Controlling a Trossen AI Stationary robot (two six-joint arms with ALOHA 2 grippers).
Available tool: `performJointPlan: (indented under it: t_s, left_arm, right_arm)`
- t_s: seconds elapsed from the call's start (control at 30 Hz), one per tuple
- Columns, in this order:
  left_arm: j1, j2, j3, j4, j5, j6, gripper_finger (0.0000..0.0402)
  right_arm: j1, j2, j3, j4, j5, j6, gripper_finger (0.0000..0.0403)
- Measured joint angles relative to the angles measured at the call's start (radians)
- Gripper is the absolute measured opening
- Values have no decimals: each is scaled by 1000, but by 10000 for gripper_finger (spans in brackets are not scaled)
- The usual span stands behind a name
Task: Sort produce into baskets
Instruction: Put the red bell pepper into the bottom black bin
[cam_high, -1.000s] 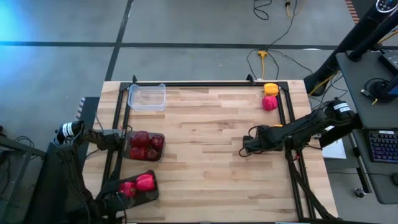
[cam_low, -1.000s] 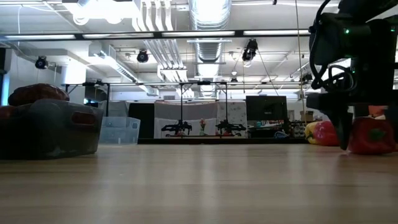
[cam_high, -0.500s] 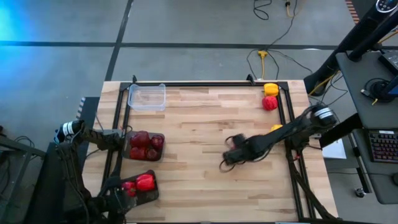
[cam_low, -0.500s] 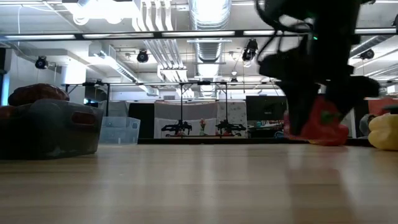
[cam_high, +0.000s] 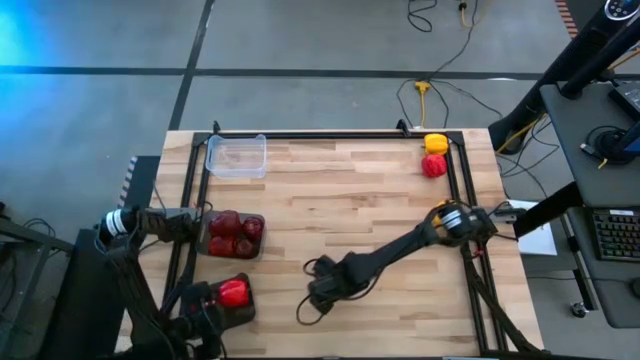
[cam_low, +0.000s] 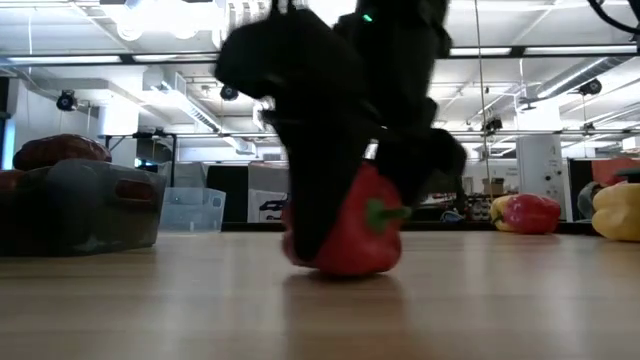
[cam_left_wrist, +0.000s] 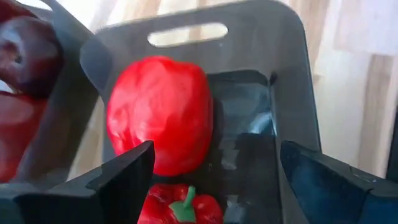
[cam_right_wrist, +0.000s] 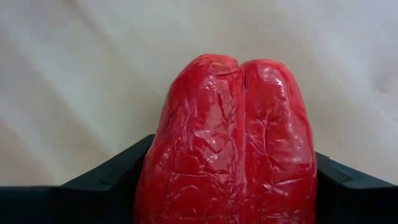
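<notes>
My right gripper (cam_high: 312, 300) is shut on a bright red pepper (cam_low: 350, 235), low over the table's near middle. My left gripper (cam_left_wrist: 214, 180) is open above the near dark basket (cam_high: 240, 312), which holds two bright red peppers (cam_left_wrist: 160, 115). A second dark basket (cam_high: 232, 236) holds maroon peppers. The clear basket (cam_high: 237, 155) stands at the far left. A yellow pepper (cam_high: 436, 143) and a red pepper (cam_high: 432, 166) lie on the table at the far right. Another yellow pepper (cam_low: 620, 210) lies at the right. My right gripper pinches the red pepper's two opposite sides (cam_right_wrist: 163, 168) between its two fingers (cam_right_wrist: 106, 183). The fingers slant down from the table's right. The pepper lies on its side with its green stem (cam_low: 384, 212) level. Whether its underside (cam_low: 345, 268) touches the table, I cannot tell.
The black frame rails (cam_high: 465, 190) run along the table's left, right and far edges. The right arm (cam_high: 400, 250) stretches across the near right of the table. Bare wood (cam_high: 330, 190) lies between the baskets and the far-right peppers.
My right gripper has carried the red pepper from the table's right side toward the left and the near edge, staying low over the wood. My left gripper has shifted a little over the near dark basket.
</notes>
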Motion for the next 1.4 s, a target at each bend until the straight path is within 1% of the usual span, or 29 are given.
performJointPlan:
  t_s: [0.13,0.23,0.3,0.4,0.47,0.57,0.6,0.63,0.7,0.8,0.9,0.93,1.03,1.1,1.17,1.23,1.3,1.4]
  left_arm:
    - [-22,17,42,3,18,1,329]
    - [-41,17,66,-13,48,0,329]
    - [-53,17,85,-31,71,0,329]
    - [-66,17,125,-79,78,0,329]
    - [-67,17,163,-130,55,-1,329]
    - [-46,17,199,-181,-72,2,329]
    - [-28,17,208,-178,-111,24,329]
    - [-4,16,217,-169,-128,67,329]
    - [43,13,232,-150,-128,191,329]
    - [72,-15,232,-168,-163,323,327]
    - [107,-50,223,-163,-146,480,321]
    - [127,-60,218,-163,-154,526,319]
    - [192,-93,189,-138,-252,624,309]
    - [250,-117,151,-33,-257,723,299]
    - [310,-130,105,123,-207,849,288]
    - [365,-133,59,302,-172,958,281]
    - [405,-133,20,462,-171,1040,280]
    - [465,-133,-21,618,-151,1118,293]
  right_arm:
    - [7,68,135,-3,-10,-101,295]
    - [9,111,225,-2,-48,-176,309]
    - [11,135,273,-3,-54,-219,317]
    - [13,148,318,-28,-53,-267,332]
    - [12,148,333,-47,-41,-287,344]
    - [11,147,351,-96,-8,-325,361]
    - [11,147,361,-117,2,-332,365]
    - [11,146,377,-149,18,-334,367]
    - [21,136,420,-239,69,-328,368]
    - [56,113,514,-370,146,-347,368]
    - [96,91,594,-459,164,-348,368]
    - [109,86,602,-473,171,-333,368]
    - [152,52,584,-506,220,-243,368]
    - [186,35,583,-537,273,-177,368]
    - [223,23,583,-559,322,-105,368]
    - [260,20,584,-566,347,-30,368]
    - [296,21,582,-576,360,42,368]
    - [338,21,576,-581,376,150,368]
